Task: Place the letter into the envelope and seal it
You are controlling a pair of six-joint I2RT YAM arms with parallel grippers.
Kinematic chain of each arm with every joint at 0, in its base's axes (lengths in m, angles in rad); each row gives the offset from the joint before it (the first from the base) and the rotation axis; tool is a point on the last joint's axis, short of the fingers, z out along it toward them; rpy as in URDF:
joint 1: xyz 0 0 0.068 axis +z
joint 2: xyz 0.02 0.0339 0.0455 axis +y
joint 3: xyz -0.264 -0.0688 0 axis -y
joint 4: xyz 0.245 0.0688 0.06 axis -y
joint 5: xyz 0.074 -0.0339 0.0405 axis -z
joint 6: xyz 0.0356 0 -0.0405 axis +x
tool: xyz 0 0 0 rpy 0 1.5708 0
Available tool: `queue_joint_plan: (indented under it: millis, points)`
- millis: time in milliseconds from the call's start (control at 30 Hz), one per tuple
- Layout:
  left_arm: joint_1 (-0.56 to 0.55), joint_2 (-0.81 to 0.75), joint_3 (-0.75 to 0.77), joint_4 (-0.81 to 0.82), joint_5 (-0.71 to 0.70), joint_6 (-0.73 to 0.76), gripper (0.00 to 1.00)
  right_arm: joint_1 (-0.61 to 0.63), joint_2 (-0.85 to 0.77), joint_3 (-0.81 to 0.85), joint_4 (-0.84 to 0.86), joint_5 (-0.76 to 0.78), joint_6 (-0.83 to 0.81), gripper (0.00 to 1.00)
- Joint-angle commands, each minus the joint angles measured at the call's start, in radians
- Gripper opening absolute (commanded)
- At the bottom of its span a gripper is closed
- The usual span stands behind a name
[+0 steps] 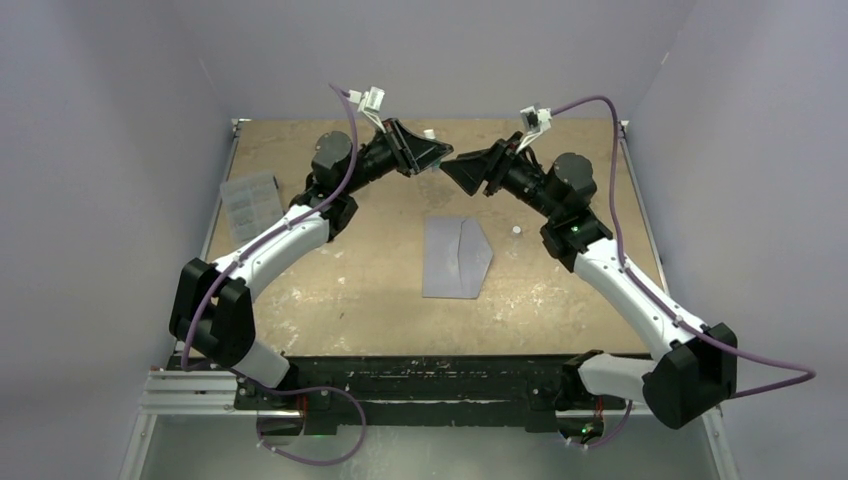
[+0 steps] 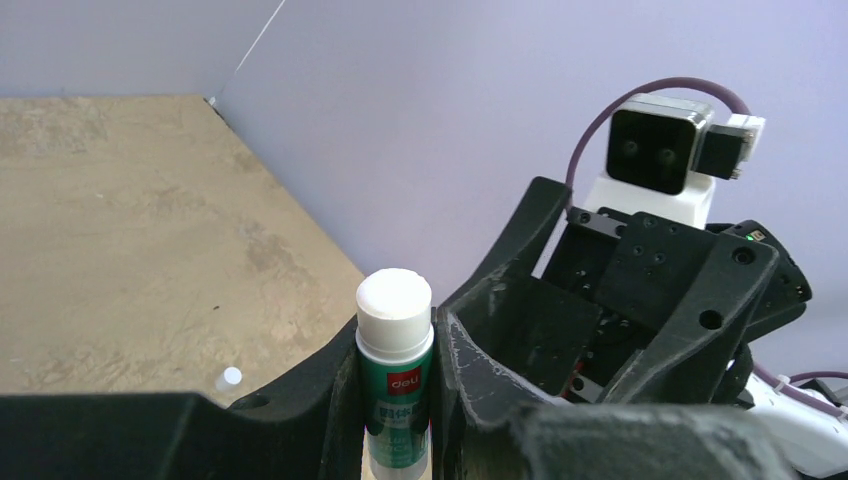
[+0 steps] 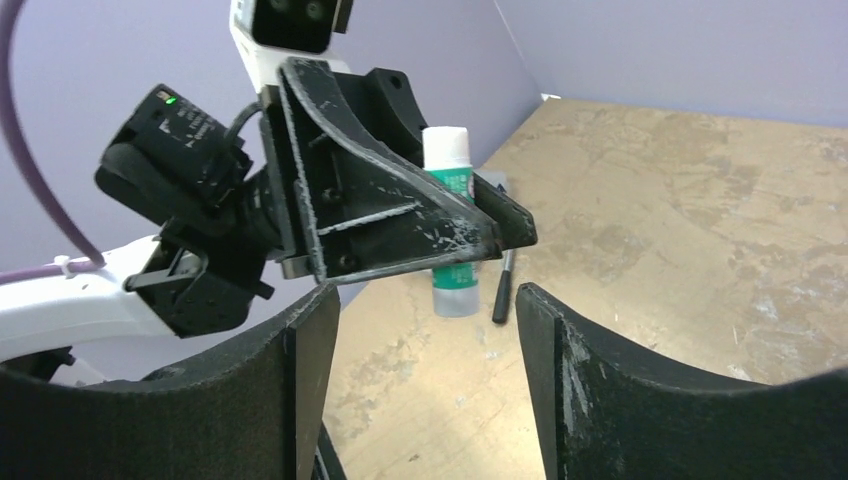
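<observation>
Beyond the envelope (image 1: 455, 258): left pincer (image 2: 396, 430) clamped on glue stick (image 2: 395, 310), right pincer (image 3: 425, 350) apart, facing it.
Envelope: flat on worktop (image 1: 330, 290), flap (image 1: 481, 256) open.
Letter: unseen.
Next: close right pincer on stick.

The table (image 1: 330, 290) bears the envelope (image 1: 455, 258), a white cap (image 1: 515, 230) and a ribbed box (image 1: 250, 203).

A green-and-white labelled glue stick (image 2: 395, 370) stands upright in the air over the middle of the far edge of the scuffed tan table (image 1: 560, 300). A clear ribbed plastic box (image 1: 248, 203) lies by the left edge. A small white round piece (image 1: 516, 230) sits right of centre.
</observation>
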Motion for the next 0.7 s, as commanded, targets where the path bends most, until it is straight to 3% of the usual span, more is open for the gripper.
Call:
queue_joint_plan:
  millis: [0,167,333,667]
  points:
    - [0.0,-0.024,0.036,0.097,-0.01,-0.086,0.0,0.013,0.028,0.083,-0.034,0.021,-0.03,0.71]
    - [0.0,-0.02,0.044,0.138,0.014,-0.103,0.0,0.017,0.071,0.127,-0.005,-0.008,0.004,0.7]
    - [0.002,0.0,0.045,0.222,0.042,-0.148,0.0,0.018,0.095,0.132,0.011,-0.042,0.025,0.59]
    - [0.008,0.008,0.052,0.243,0.046,-0.172,0.0,0.017,0.092,0.101,0.057,-0.103,0.019,0.62]
